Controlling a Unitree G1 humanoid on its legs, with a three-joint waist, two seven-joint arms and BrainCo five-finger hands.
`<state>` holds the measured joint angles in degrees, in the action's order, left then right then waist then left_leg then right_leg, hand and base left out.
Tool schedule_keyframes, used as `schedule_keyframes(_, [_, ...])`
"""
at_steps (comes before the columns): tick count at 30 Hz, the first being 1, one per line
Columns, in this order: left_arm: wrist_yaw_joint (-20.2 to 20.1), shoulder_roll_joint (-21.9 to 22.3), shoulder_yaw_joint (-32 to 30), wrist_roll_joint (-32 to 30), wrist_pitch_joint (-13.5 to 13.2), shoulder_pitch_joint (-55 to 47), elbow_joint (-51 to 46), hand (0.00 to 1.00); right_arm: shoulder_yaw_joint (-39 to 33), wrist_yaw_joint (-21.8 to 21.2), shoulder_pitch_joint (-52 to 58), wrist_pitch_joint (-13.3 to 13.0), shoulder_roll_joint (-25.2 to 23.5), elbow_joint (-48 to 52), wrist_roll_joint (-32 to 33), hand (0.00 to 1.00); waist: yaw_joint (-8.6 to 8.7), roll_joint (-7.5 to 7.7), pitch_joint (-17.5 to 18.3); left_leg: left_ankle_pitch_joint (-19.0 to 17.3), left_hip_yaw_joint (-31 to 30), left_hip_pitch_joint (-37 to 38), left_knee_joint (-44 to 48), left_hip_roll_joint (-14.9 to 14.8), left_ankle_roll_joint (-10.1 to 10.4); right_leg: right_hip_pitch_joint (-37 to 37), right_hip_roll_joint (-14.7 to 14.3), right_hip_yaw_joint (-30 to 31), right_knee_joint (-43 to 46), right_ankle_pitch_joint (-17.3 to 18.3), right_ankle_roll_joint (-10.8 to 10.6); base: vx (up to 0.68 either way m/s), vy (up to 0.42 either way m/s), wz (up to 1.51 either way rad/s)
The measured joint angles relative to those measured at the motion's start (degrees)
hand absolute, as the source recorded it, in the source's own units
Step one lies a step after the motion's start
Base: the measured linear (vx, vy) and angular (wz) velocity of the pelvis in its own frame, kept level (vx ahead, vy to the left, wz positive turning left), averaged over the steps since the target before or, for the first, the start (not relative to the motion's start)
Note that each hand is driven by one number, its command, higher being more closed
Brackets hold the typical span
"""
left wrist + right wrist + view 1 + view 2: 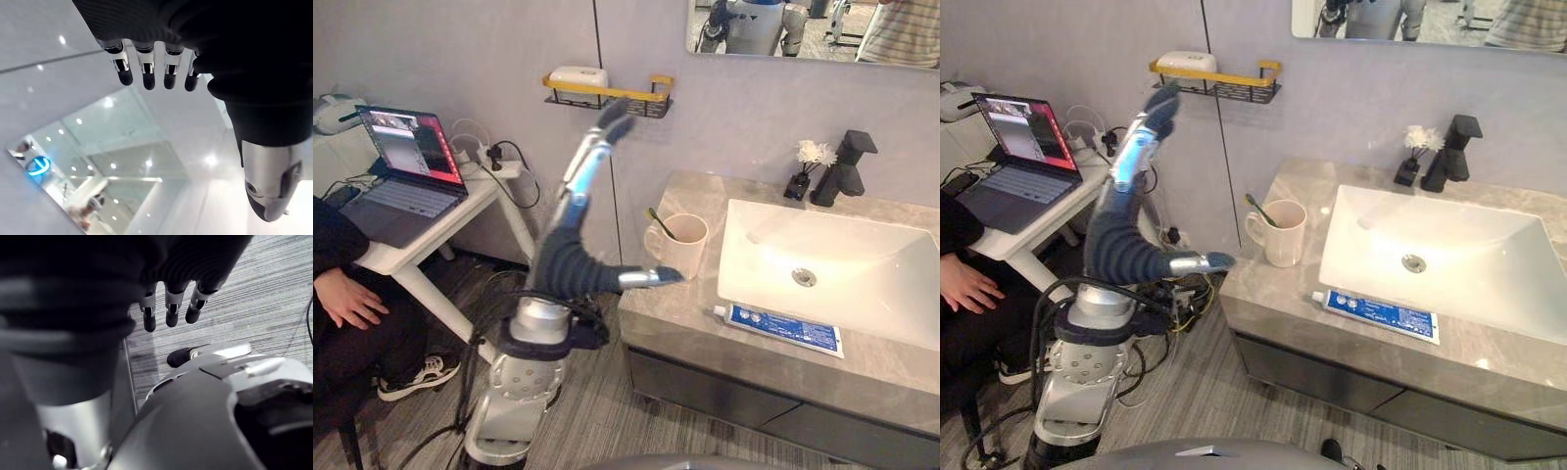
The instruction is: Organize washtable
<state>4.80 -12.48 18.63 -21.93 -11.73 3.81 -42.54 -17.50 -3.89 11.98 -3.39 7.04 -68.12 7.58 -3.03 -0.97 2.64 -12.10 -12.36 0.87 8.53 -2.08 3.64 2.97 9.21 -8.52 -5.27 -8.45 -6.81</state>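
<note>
The left hand (570, 223) has silver fingers (148, 73) (dark-tipped) and a dark ribbed cover (563, 269).

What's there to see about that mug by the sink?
The mug is cream and glossy, like ceramic, with a loop handle facing the robot's left. It stands upright on the grey stone-look counter, just left of the white sink. A green-handled toothbrush leans inside it, poking above the rim.

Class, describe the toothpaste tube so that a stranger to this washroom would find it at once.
Find the white sink set in the grey counter. On the counter's front strip, before the sink's left corner, a tube lies flat. It alone is blue and white with a white cap; the cup behind it stands upright and holds a toothbrush.
</note>
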Motion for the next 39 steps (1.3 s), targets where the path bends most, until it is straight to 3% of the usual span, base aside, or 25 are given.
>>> schedule_keyframes(10, [-3.6, -0.6, 15.0, -6.5, 2.0, 15.9, 17.4, 0.00, 2.1, -0.6, -1.9, 0.3, 1.0, 0.0, -0.3, 0.00, 1.84, -0.09, -1.2, 0.0, 1.6, -0.5, -0.2, 0.0, 0.0, 1.6, 0.0, 1.5, -0.2, -0.3, 0.1, 0.00, 0.004, -0.08])
schedule_keyframes(17, [-5.4, 3.5, 21.9, -9.0, 3.2, 25.3, 32.7, 0.00, 2.1, -0.6, -3.4, 0.3, 1.2, 0.2, -2.2, 0.00, 3.11, -0.31, -1.6, 0.0, 2.3, -1.4, -0.1, 0.0, 0.0, 3.2, -0.1, 2.0, 0.0, -0.9, -0.2, 0.04, -0.003, -0.06])
schedule_keyframes(23, [-5.8, 4.7, 22.8, -8.9, 5.5, 27.9, 42.3, 0.00, 2.1, -0.4, -3.7, 0.4, 1.0, 0.5, -2.5, 0.00, 4.06, -0.19, -1.6, 0.0, 2.6, -1.4, -0.1, 0.3, 0.0, 3.4, 0.1, 2.8, 0.0, -0.9, -0.3, 0.02, 0.003, -0.03])
schedule_keyframes(28, [-6.0, 4.3, 24.1, -8.9, 5.5, 28.1, 51.5, 0.00, 1.8, -0.2, -4.0, 1.1, 1.1, 0.7, -2.6, 0.00, 4.41, -0.07, -1.8, -0.1, 3.6, 0.1, -1.2, 0.2, -0.1, 2.7, 0.0, 3.1, -0.4, -0.9, -0.3, -0.03, 0.008, -0.09])
schedule_keyframes(33, [-6.6, 2.8, 24.1, -8.8, 6.5, 26.9, 55.1, 0.00, 1.8, 0.4, -4.3, 1.2, 0.9, 0.9, -2.6, 0.00, 5.58, 0.26, -2.3, -0.2, 3.9, 0.6, -2.0, -0.1, 0.0, 2.7, -0.2, 3.2, -0.5, -0.8, -0.2, 0.00, -0.001, -0.02])
schedule_keyframes(39, [-7.0, 2.8, 24.1, -8.7, 6.6, 26.4, 56.6, 0.00, 1.8, 0.5, -4.9, 1.2, 0.9, 1.2, -2.6, 0.00, 5.88, -0.54, -3.5, -0.1, 4.2, 1.8, -3.2, -1.1, 0.0, 2.4, -1.1, 3.4, -0.5, -0.4, 0.1, 0.04, -0.020, -0.06])
